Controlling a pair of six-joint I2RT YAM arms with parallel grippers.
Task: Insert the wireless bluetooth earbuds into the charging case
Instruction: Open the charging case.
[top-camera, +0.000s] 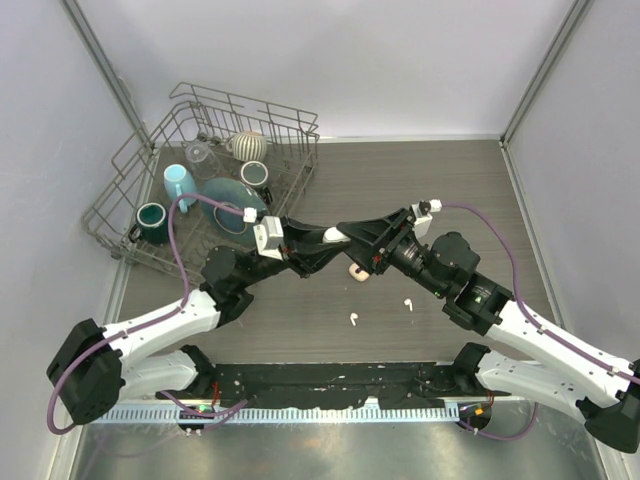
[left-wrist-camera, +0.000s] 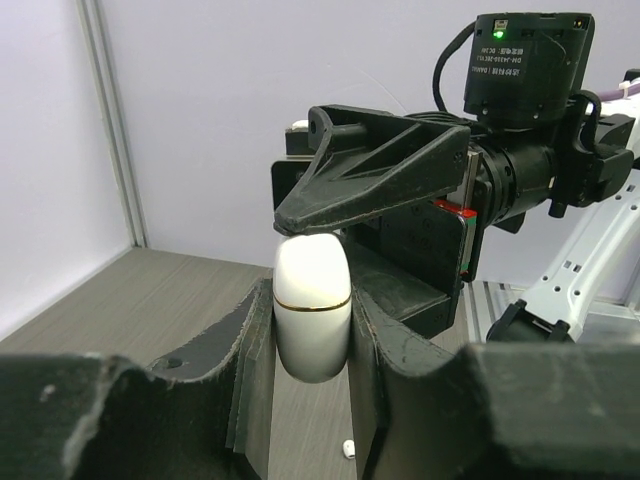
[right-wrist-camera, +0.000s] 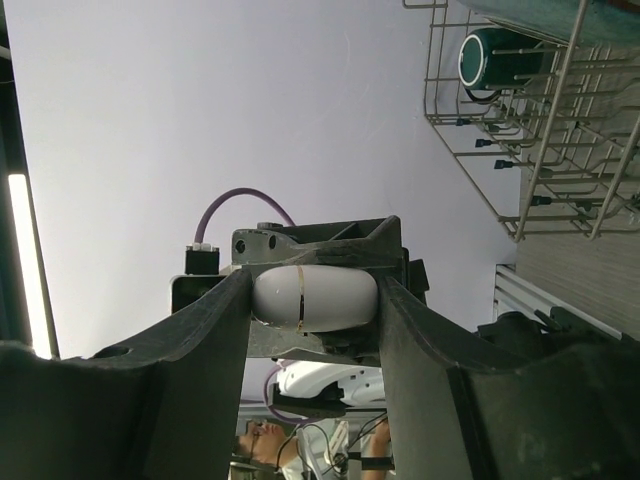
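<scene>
The white charging case, closed, with a thin gold seam, is held above the table's middle where both grippers meet. My left gripper is shut on its sides; the left wrist view shows the case upright between my fingers. My right gripper is shut on its two ends; in the right wrist view the case spans the gap between both fingers. Two white earbuds lie on the table below: one and another. One earbud shows under the case.
A wire dish rack stands at the back left with teal mugs, a light blue cup, a teal plate and a striped mug. A small pale object lies beneath the grippers.
</scene>
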